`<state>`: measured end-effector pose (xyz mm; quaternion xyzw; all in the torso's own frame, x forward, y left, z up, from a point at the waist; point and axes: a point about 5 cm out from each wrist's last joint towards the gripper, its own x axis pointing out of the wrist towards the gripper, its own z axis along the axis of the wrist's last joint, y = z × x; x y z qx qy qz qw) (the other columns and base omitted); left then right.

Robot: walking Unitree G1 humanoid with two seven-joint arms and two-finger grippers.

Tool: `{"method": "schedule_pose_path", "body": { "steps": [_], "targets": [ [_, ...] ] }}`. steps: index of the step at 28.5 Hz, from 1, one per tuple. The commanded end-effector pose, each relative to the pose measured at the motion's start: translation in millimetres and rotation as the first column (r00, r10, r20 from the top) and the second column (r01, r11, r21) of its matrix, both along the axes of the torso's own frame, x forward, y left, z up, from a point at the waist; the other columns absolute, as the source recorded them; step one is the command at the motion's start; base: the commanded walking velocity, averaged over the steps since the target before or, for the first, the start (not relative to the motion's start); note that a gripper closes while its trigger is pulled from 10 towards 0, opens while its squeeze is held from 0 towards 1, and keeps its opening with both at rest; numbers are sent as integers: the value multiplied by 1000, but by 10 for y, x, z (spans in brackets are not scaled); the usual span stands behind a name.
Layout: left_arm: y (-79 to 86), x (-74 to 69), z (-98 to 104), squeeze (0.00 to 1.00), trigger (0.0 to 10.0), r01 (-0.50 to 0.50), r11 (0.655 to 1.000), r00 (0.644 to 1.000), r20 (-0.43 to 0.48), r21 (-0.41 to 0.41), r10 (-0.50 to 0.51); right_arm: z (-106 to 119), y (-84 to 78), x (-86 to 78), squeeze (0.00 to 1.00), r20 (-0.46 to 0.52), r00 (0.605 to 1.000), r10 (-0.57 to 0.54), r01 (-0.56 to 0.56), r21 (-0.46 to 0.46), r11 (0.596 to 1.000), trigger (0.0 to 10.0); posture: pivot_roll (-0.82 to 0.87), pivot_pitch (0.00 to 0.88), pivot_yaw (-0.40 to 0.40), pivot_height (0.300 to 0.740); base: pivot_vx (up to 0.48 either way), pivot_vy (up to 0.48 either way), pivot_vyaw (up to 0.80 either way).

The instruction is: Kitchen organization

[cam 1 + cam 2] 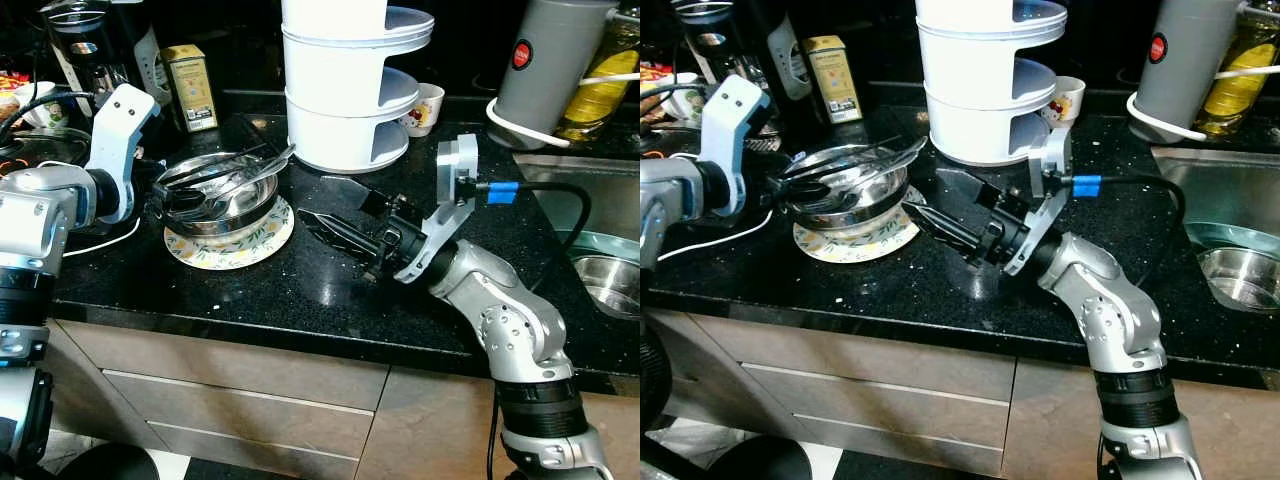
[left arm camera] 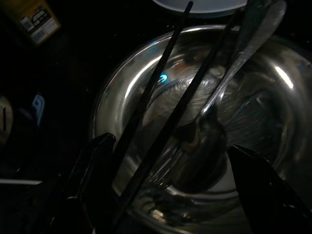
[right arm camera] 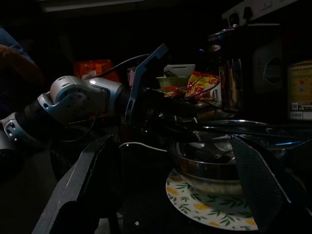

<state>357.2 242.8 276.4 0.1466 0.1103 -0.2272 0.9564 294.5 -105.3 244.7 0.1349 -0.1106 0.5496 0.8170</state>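
My two pincers flank a steel bowl (image 1: 222,195) of cutlery on a plate (image 1: 232,248)

Left pincer (image 1: 172,200) open at the bowl's rim, empty; right pincer (image 1: 335,210) wide open beside it, ready to steady

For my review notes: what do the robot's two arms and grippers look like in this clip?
Both arms are silver metal with rounded joints and black ribbed collars. Each wrist carries a flat white bracket. A black cable with a blue plug runs to the right bracket. The left gripper and right gripper each have two long black fingers.

A home kitchen: black stone counter (image 1: 300,290), sink (image 1: 590,200), coffee maker (image 1: 85,50), drawers (image 1: 230,390)
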Motion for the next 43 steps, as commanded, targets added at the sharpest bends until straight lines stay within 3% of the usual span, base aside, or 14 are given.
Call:
{"method": "schedule_pose_path", "body": {
  "steps": [1, 15, 22, 30, 31, 32, 43],
  "targets": [
    [100, 16, 12, 0, 10000, -35, 999, 999, -2, 25, 35, -9, 40, -30, 0, -1, 1000, 18, -18, -21, 1000, 10000, 6, 0, 14, 740, 0, 0, 0],
    [113, 144, 69, 0, 10000, -74, 997, 996, 47, 8, 74, -5, 10, -88, 0, -15, 1000, 18, -19, -48, 999, 10000, -43, 16, 2, 740, 0, 0, 0],
    [-20, 206, -53, 0, 10000, -14, 999, 1000, -2, -31, 14, 2, -43, -134, 0, -30, 1000, 4, -6, -73, 997, 10000, -77, 48, -2, 740, 0, 0, 0],
    [-90, 243, -54, 0, 10000, 32, 999, 999, -19, -25, -32, 15, -51, -150, 0, -39, 999, -4, 1, -83, 997, 10000, -84, 64, -5, 740, 0, 0, 0],
    [-98, 250, -31, 0, 5451, 41, 999, 999, -17, -32, -42, 16, -47, -151, 0, -40, 999, -6, 3, -85, 996, 10000, -83, 67, -5, 740, 0, 0, 0],
    [-102, 251, -18, 0, 118, 46, 998, 999, -17, -35, -46, 18, -45, -153, 0, -42, 999, -7, 3, -85, 996, 10000, -83, 67, -4, 740, 0, 0, 0],
    [-99, 236, 15, 0, 0, 69, 997, 996, -45, -31, -71, 4, -57, -140, 0, -48, 999, -26, 22, -85, 996, 10000, -66, 61, 2, 740, 0, 0, 0]
  ]
}}
